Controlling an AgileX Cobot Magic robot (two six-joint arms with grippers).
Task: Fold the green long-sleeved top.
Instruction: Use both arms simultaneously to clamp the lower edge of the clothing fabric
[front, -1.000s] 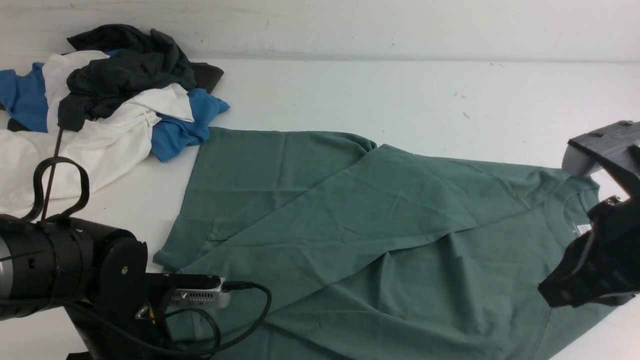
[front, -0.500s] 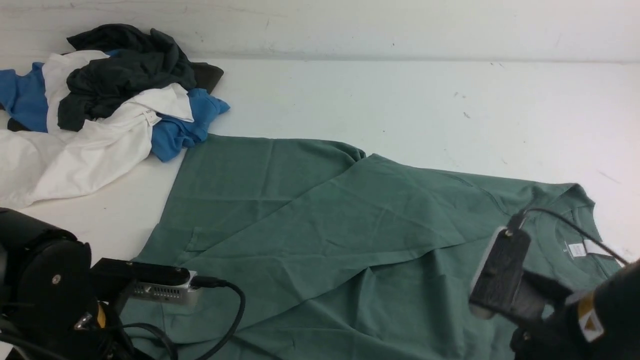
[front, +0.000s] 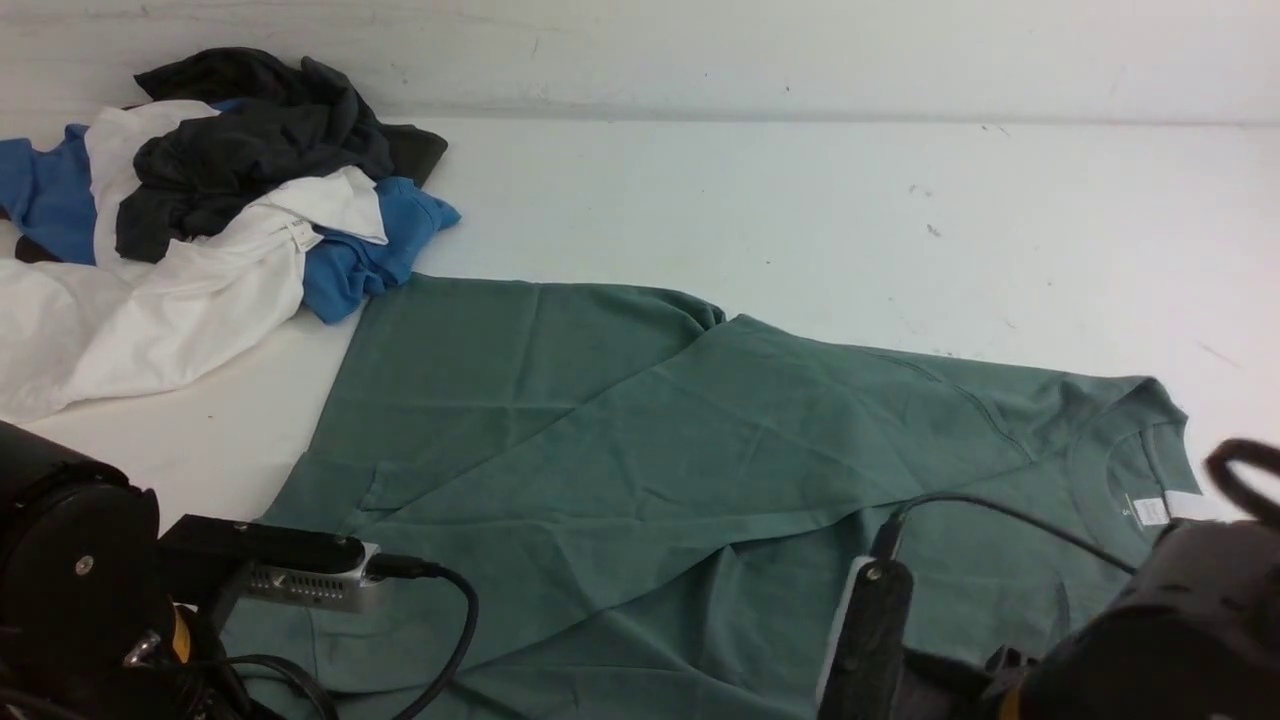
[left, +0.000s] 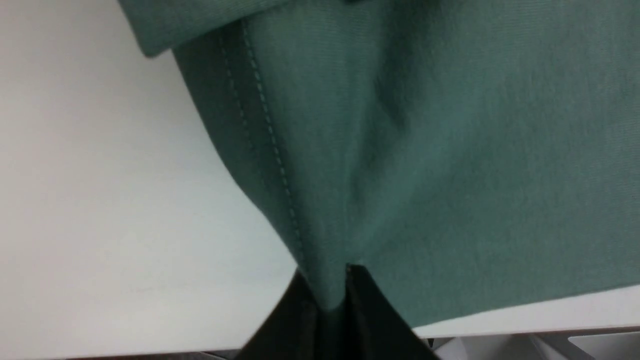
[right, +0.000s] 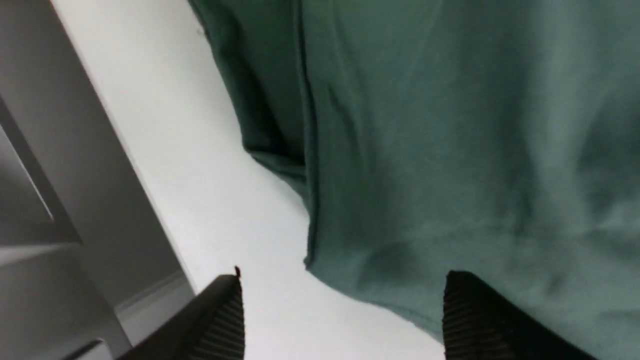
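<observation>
While my left fingers (left: 361, 306) pinch the hem of the green long-sleeved top (front: 680, 460), my right fingers (right: 470, 312) stand wide apart at its edge, gripping nothing. Top lies spread on the tabletop (front: 800, 200), touching the garment heap (front: 210, 220) on the heap's right.

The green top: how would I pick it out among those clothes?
On the white table, a crumpled pile of blue, white and black clothes sits far left. The green top lies spread out across the middle, nearer the robot: the only green garment, with a white neck label at its right end.
</observation>
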